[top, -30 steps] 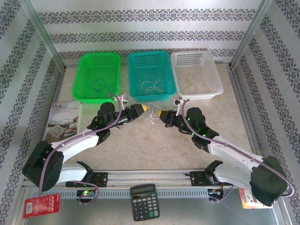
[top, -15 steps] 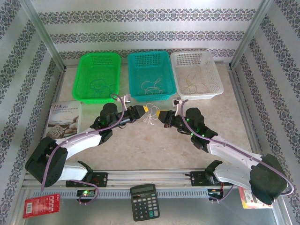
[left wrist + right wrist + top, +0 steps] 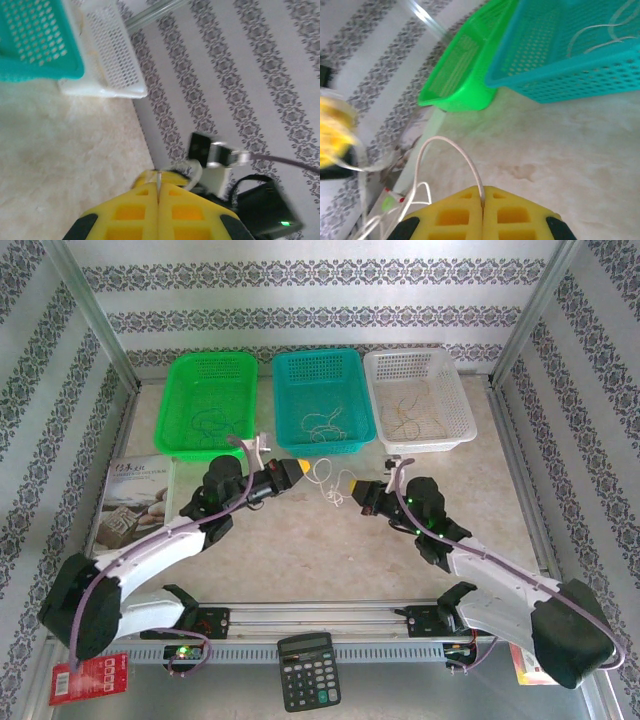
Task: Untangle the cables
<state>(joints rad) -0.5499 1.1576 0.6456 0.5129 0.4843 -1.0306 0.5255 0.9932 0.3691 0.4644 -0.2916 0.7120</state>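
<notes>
Top camera: shows the left gripper (image 3: 297, 469) and the right gripper (image 3: 355, 486) tip toward tip over the middle of the table (image 3: 300, 560), just in front of the teal basket (image 3: 320, 400). Puts the cables (image 3: 326, 480) between the 2 yellow tips, a small pale looping clump spanning the gap. Lines up 3 baskets along the far edge: green basket (image 3: 207, 405) left, teal in the middle, white basket (image 3: 418, 400) right, each with thin strands inside. Leaves a booklet (image 3: 135, 502) at the left edge, plus a calculator (image 3: 308, 670) and a red card (image 3: 88, 678) at the near edge

Left wrist camera: shows the left gripper (image 3: 158, 186) with yellow fingers pressed together, pinching 1 thin pale strand of the cables (image 3: 158, 175) that stands up out of the seam. Catches, beyond the tips, a blurred dark housing (image 3: 262, 200) with a green light on the other arm. Sets the teal basket (image 3: 35, 45) and white basket (image 3: 115, 60) at the upper left, with the patterned wall (image 3: 235, 60) behind

Right wrist camera: shows the right gripper (image 3: 483, 192) likewise squeezed together, pinching a pale strand of the cables (image 3: 441, 138) that arches up from the seam and drops left into a loose tangle. Renders the left gripper (image 3: 332, 132) as a yellow blur at the left edge. Has the green basket (image 3: 465, 75) and teal basket (image 3: 560, 65) side by side beyond, with pale strands in the teal one
</notes>
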